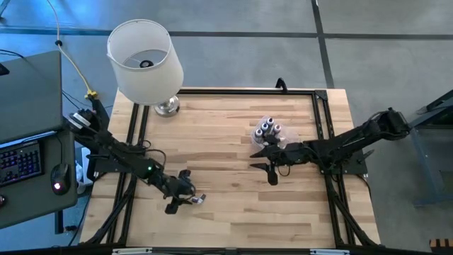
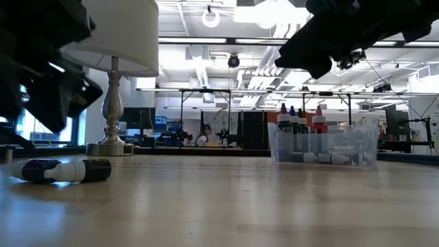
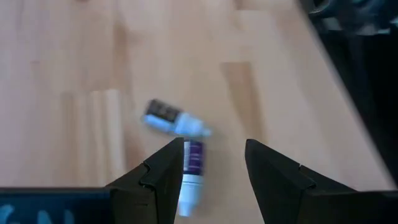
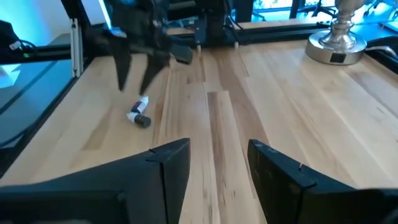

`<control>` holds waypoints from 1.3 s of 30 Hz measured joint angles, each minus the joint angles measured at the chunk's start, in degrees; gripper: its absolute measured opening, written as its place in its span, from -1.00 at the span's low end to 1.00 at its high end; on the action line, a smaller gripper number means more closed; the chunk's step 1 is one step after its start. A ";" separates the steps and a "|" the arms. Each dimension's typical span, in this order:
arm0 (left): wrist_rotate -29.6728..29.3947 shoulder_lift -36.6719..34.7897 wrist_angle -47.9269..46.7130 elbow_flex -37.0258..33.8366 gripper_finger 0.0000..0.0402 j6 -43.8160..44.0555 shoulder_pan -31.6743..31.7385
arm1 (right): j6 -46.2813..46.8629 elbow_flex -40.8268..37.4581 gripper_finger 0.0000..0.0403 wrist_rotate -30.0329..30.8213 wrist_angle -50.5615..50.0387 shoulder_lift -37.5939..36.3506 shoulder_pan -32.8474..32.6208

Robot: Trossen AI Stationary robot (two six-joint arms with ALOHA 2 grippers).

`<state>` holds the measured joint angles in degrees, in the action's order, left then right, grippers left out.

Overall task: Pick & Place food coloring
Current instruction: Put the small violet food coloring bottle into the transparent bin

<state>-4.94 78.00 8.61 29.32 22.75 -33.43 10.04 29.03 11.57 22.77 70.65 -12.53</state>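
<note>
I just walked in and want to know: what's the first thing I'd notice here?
Probably the big white lamp at the table's back left corner. Next, the clear tub of little dropper bottles near the middle, with the right gripper open just in front of it. Toward the front left, the left gripper hangs open over two small bottles lying on the wood.

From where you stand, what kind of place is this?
Probably a robotics lab or workshop: a framed wooden table with two robot arms, open ceiling lights and ducts over rows of workbenches, and a computer keyboard beside the rig.
</note>
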 joint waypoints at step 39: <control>-9.70 10.56 -1.57 5.08 -0.67 -6.44 0.76 | 3.70 0.05 -0.23 1.96 -34.82 -21.94 0.26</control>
<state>-14.64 88.55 7.04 34.40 16.32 -32.67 13.74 29.08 13.53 -12.05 48.72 -12.27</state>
